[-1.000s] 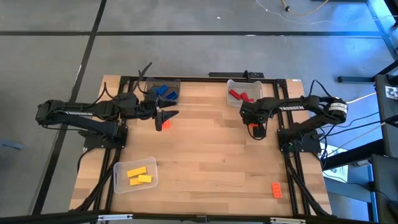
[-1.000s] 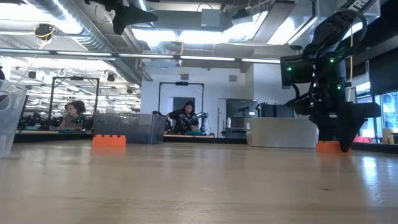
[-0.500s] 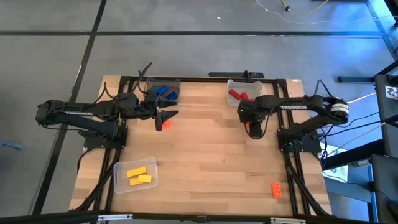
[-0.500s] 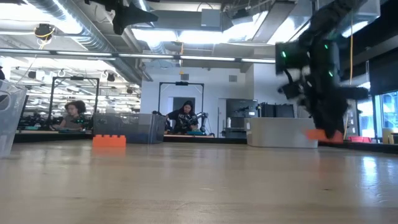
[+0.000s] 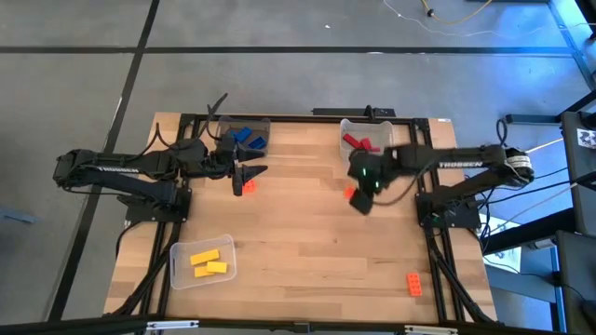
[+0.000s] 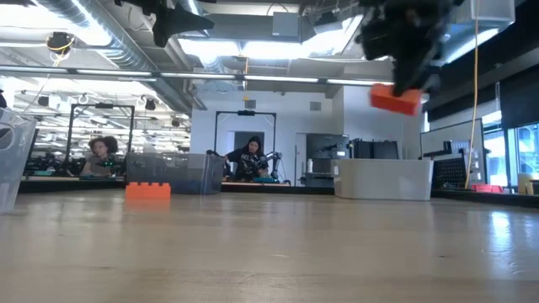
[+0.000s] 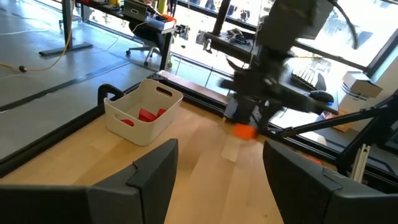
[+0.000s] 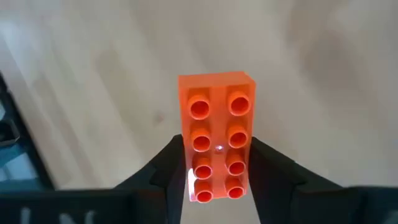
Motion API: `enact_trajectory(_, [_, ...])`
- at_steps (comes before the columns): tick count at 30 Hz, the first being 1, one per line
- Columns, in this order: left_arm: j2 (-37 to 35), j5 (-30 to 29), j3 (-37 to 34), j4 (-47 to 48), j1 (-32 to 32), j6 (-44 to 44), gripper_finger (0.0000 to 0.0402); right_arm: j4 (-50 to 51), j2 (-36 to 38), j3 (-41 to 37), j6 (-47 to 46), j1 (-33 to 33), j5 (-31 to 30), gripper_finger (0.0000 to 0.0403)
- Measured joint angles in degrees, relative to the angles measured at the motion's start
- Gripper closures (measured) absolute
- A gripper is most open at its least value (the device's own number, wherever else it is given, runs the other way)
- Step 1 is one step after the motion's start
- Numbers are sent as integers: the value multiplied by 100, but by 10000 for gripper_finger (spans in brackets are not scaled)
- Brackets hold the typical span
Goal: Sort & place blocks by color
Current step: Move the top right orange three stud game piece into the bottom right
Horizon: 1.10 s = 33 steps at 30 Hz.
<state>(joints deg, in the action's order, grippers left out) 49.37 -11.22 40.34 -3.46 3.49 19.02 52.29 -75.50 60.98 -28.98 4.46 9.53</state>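
Observation:
My right gripper (image 5: 359, 194) hangs over the right-centre of the table, shut on an orange studded block (image 8: 217, 118). The low view shows that block (image 6: 394, 98) high above the table. My left gripper (image 5: 250, 173) is open and waits by the far left part of the table, near a second orange block (image 5: 246, 185). That block (image 6: 147, 190) rests flat on the wood. A third orange block (image 5: 413, 284) lies near the right near corner. Blue blocks (image 5: 246, 138), red blocks (image 5: 358, 142) and yellow blocks (image 5: 208, 261) lie in three bins. My right gripper pinches the orange block between its two fingers (image 8: 171, 163), on the two long sides at one end (image 8: 214, 171). The studded face is turned toward the wrist camera, and the other end sticks out past the fingertips. The block is lifted clear of the table and slightly tilted.
A clear bin (image 5: 261, 126) stands at the far edge left of centre, a white bin (image 5: 349, 127) at the far edge right of centre, and a third bin (image 5: 177, 265) near the left near corner. Bare wood lies between them. People sit in the room beyond the table.
My right gripper has risen from the table with the orange block held in it, and has moved toward the table's left, to the middle. The block, which stood on the wood a second ago, now hangs high above it. The left arm has kept still.

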Motion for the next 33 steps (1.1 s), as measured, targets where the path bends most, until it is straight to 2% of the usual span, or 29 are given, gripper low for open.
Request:
enact_trajectory(5, [2, 0, 0, -2, 0, -4, 174, 0, 14, -125, -2710, -1800, -45, 268])
enact_trajectory(10, [2, -2, 0, -2, 2, -8, 174, -315, -12, -125, -6100, -3674, -455, 268])
enact_trajectory(13, [2, -2, 0, -6, 2, -10, 174, -493, -225, -125, -8043, -4623, -572, 268])
enact_trajectory(16, [2, -2, 0, -7, 2, -10, 174, -781, -641, -126, -9442, -5321, -538, 268])
enact_trajectory(20, [2, -2, 0, -10, 2, -10, 174, -1114, -1277, -128, -9844, -5639, 229, 268])
enact_trajectory(27, [2, -2, 0, -13, 2, -9, 174, -887, -2237, -132, -9829, -5651, 274, 268])
enact_trajectory(33, [2, -2, 0, -15, 4, -6, 174, -922, -2623, -132, -9842, -5651, 404, 268])
